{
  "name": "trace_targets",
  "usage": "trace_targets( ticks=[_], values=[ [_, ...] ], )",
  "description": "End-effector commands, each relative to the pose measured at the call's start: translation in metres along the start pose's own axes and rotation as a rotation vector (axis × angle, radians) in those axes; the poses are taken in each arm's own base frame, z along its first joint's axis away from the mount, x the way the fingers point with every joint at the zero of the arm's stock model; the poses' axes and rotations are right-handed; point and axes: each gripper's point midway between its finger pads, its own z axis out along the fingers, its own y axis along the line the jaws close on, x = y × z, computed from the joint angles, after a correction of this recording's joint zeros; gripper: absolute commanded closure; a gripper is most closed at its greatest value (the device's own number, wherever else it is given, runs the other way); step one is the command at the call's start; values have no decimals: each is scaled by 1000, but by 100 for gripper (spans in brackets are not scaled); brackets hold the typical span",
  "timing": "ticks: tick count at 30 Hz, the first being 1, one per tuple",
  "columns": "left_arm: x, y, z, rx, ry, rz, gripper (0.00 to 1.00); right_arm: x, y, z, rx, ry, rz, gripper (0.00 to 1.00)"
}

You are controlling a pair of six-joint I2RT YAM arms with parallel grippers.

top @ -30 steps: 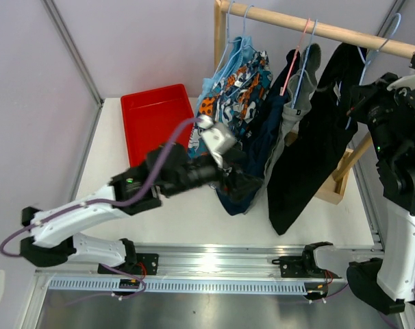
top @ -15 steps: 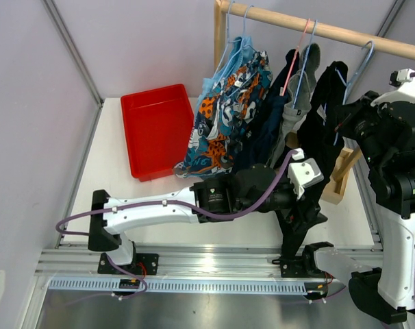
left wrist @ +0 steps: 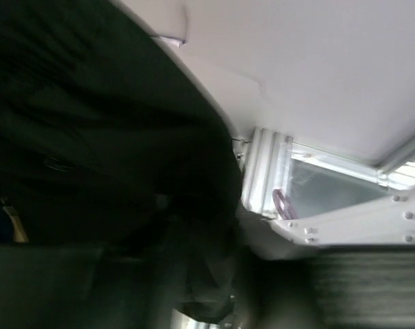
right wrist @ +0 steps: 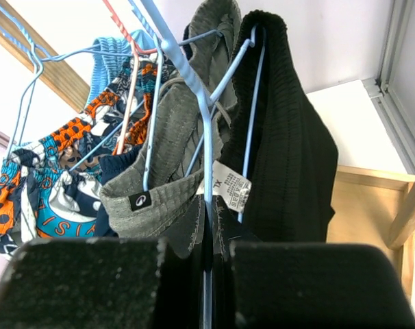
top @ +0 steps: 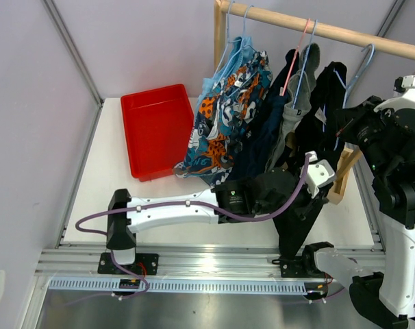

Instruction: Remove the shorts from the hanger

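Note:
Several shorts hang on wire hangers from a wooden rail (top: pixel 317 27). The black shorts (top: pixel 300 229) hang at the right, on a light blue hanger (top: pixel 361 58). My right gripper (top: pixel 348 130) is shut on that hanger's thin wire (right wrist: pixel 207 205), just beside the black shorts (right wrist: pixel 283 151) and a white size tag (right wrist: pixel 229 186). My left gripper (top: pixel 310 195) reaches into the lower part of the black shorts. In the left wrist view, dark cloth (left wrist: pixel 91 137) covers the jaws, so their state is hidden. Grey shorts (right wrist: pixel 166 137) and patterned shorts (right wrist: pixel 29 185) hang to the left.
A red tray (top: pixel 156 127) lies on the white table (top: pixel 111 185) at the back left. The rack's wooden foot (top: pixel 337 185) stands right of the black shorts. An aluminium rail (top: pixel 214 264) runs along the near table edge.
My left arm swung from the patterned shorts rightward to the black shorts. The right gripper pulled the blue hanger down and left, and the black shorts bunched narrower.

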Motion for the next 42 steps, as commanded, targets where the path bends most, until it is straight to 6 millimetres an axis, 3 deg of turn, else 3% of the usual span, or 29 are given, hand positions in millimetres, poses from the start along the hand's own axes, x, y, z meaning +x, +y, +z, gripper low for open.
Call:
trace_targets(
  ticks=[1,2,6,8,9,10,13,14,16,17,20,25,28,31,32,33,34,36,37,38,39,40,42],
  values=[
    [-24,9,1,-64,-77,10,84,-34,17,-17,-74,-109,38,100],
    [-21,12,1,-78,-65,6,100,-35,17,-16,-73,-109,40,100],
    [-29,9,-21,-103,-81,3,100,-39,15,-12,-53,-117,32,100],
    [-9,-1,-33,-101,-49,17,100,-44,15,-12,-44,-130,30,100],
    [-13,-6,-40,-99,-72,10,100,-45,12,-7,-26,-131,25,100],
    [5,-6,-53,-115,-48,13,100,-48,12,-7,-23,-138,18,100],
    [14,-32,-73,-74,-59,-19,100,-59,10,-5,0,-164,9,100],
    [43,-42,-84,-68,-11,-19,100,-62,10,-4,5,-171,1,100],
    [62,-50,-96,-64,-1,-37,100,-69,9,-3,19,-185,-6,100],
    [85,-61,-100,-44,37,-53,100,-71,10,-3,21,-186,-15,100],
    [120,-65,-105,-37,92,-101,100,-72,8,-5,29,-186,-11,100],
    [126,-58,-94,-88,100,-77,100,-60,4,-15,38,-153,28,100],
    [109,-45,-76,-126,91,-57,100,-46,2,-30,24,-116,71,100],
    [77,-18,-52,-183,62,-63,100,-30,2,-46,0,-78,102,100],
    [71,7,-45,-230,61,-68,100,-27,1,-52,-3,-65,107,100],
    [91,18,-33,-246,126,-61,100,-27,1,-57,-6,-63,111,100],
    [53,42,-23,-281,69,-105,100,-28,2,-60,-8,-61,111,100],
    [69,70,-11,-318,149,-118,100,-37,2,-71,-8,-72,111,100],
    [49,87,6,-325,125,-146,100,-42,2,-74,-5,-82,108,100],
    [53,97,12,-336,146,-150,100,-42,1,-77,5,-73,106,100],
    [41,104,17,-342,133,-156,100,-54,3,-88,-9,-109,115,100],
    [53,119,23,-373,181,-155,100,-55,4,-83,-2,-97,111,100],
    [54,120,21,-384,197,-151,100,-62,5,-83,-3,-117,107,100]
  ],
)
